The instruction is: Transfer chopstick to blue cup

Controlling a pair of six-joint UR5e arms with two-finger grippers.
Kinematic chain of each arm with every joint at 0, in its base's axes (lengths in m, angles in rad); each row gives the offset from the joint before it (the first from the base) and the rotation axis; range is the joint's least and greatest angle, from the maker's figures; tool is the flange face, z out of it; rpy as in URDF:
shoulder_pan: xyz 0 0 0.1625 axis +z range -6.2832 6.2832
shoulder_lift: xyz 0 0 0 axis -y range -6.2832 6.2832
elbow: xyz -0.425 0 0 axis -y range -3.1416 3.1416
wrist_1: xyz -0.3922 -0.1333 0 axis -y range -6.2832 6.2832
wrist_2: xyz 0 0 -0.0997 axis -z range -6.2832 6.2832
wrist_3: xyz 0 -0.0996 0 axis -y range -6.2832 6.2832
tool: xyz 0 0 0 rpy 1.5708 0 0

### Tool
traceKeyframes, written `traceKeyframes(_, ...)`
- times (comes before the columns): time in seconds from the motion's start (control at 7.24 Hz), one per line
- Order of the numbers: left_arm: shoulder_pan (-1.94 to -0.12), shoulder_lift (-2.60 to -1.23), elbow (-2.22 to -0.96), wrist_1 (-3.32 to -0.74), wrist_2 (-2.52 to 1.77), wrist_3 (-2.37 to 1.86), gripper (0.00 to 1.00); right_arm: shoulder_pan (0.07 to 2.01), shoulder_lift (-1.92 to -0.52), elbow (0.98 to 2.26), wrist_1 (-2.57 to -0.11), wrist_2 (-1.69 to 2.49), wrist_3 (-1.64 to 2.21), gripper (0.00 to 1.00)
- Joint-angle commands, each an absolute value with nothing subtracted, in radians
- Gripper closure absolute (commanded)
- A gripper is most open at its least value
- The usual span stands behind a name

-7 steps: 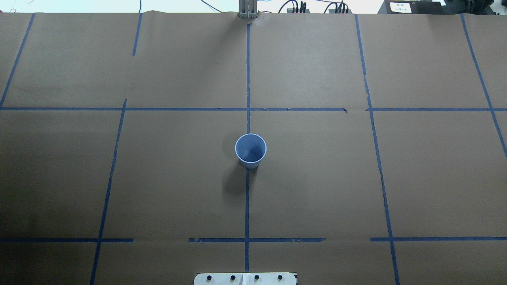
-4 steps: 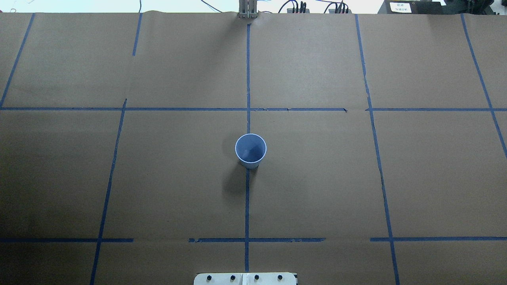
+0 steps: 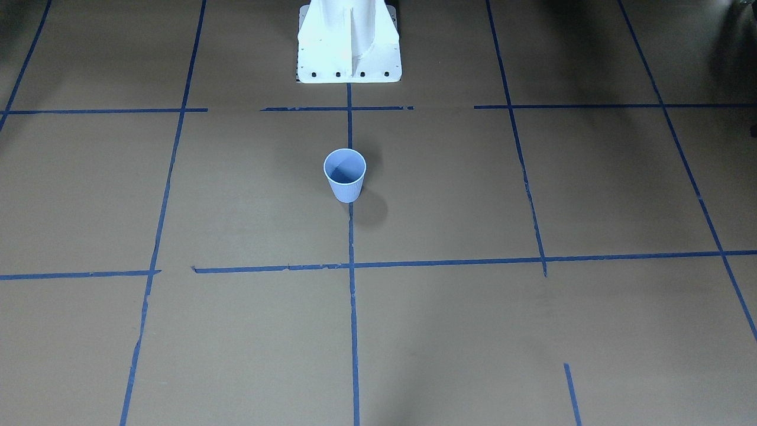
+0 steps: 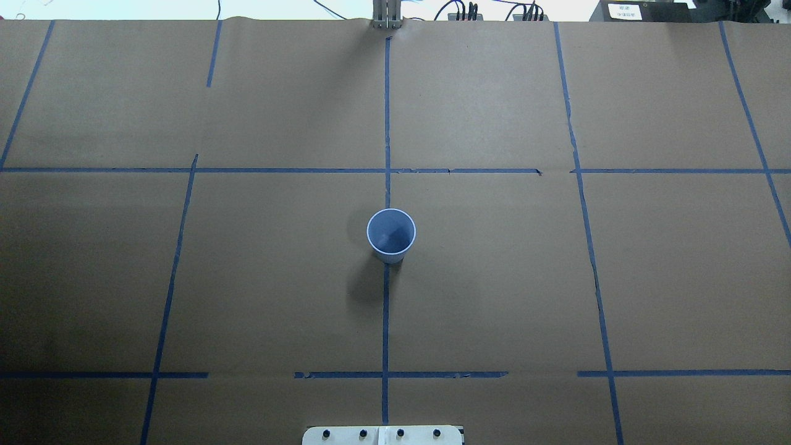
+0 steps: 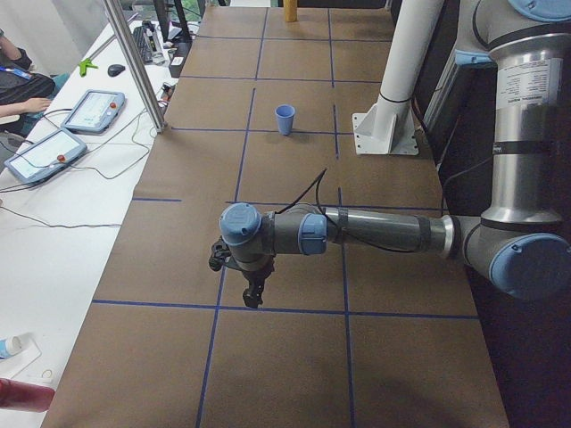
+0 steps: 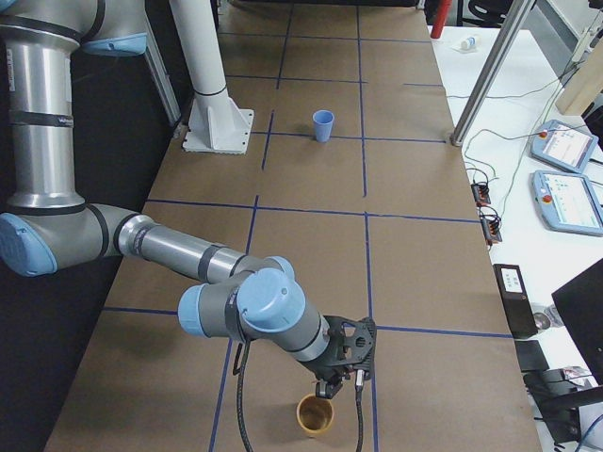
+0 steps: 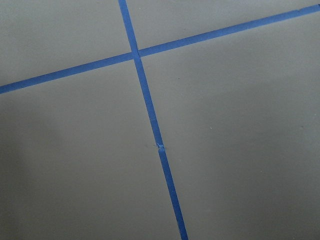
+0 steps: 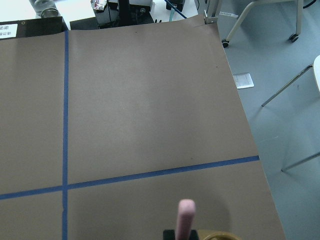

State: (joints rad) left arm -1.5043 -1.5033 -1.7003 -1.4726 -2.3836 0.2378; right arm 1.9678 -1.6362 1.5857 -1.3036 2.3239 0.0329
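Note:
The blue cup (image 4: 390,235) stands upright and empty at the table's middle, on the centre tape line; it also shows in the front-facing view (image 3: 345,174) and both side views (image 5: 285,119) (image 6: 323,124). A pale pink chopstick (image 8: 185,216) stands up at the bottom of the right wrist view, its end toward the camera. My right gripper (image 6: 328,384) hangs just over a tan cup (image 6: 315,414) at the table's right end, far from the blue cup. My left gripper (image 5: 252,292) hovers over bare paper at the left end. I cannot tell either gripper's state.
The robot's white base (image 3: 349,41) stands behind the blue cup. Blue tape lines cross the brown paper. The table's corner and floor with chair legs (image 8: 280,90) lie beyond the right gripper. Operator tablets (image 5: 53,147) and cables sit along the far side.

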Motion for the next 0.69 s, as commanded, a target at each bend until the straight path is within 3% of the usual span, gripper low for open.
traceKeyframes(0.0,-1.503,-1.503,-1.701,-1.473,-2.384,0.238,0.00,1.948,-1.635,1.771,-1.512,2.310,0.031,1.00)
traceKeyframes(0.55,-1.505,-1.482,-1.703,-1.468,-2.376,0.245,0.00,1.638,-1.561,1.902,-1.612,2.365,0.169,1.00)
